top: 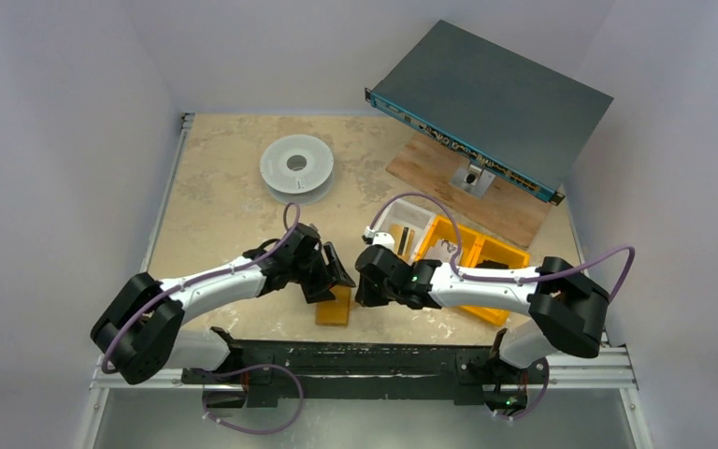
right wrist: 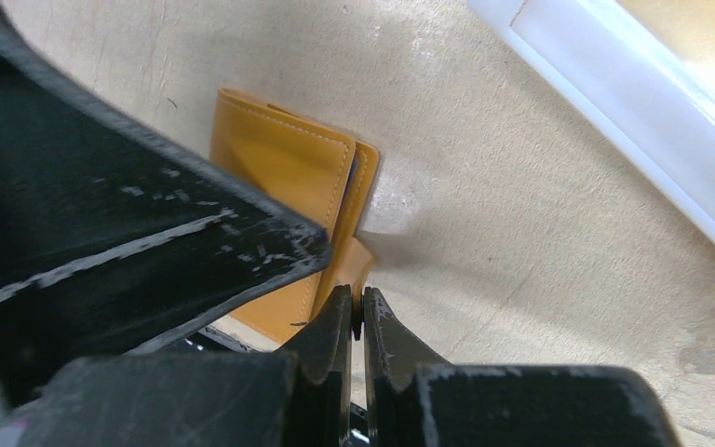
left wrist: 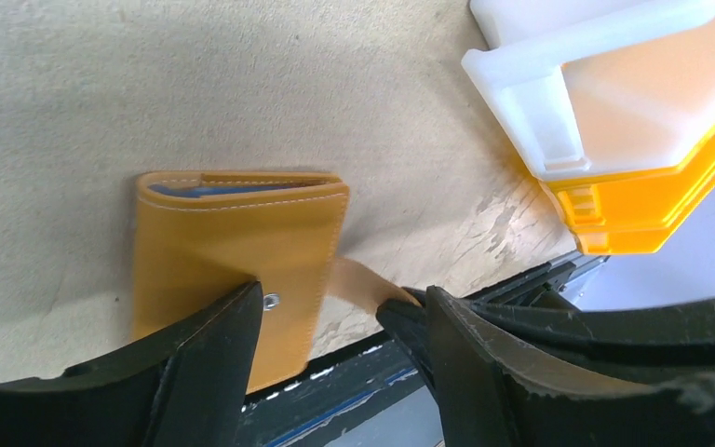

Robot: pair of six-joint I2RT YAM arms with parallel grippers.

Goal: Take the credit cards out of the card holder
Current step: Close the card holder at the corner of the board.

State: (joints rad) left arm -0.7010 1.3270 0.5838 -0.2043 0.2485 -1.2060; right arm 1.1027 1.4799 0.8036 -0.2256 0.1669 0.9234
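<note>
I see the card holder (left wrist: 233,251) lying flat on the beige tabletop (top: 224,224), close to its scuffed near edge, with plain white walls (top: 56,140) boxing in the space. My left gripper (left wrist: 340,307) is spread wide over the holder's snap corner. My right gripper (right wrist: 356,307) is pressed together, pinching the end of the strap tab (left wrist: 358,279).

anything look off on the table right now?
Only minor things. The card holder lies right at the table's near edge. Its strap tab is unsnapped and pulled sideways, apparently pinched in the shut right gripper. The tabletop beside it is scuffed. Nothing is spilled.
</note>
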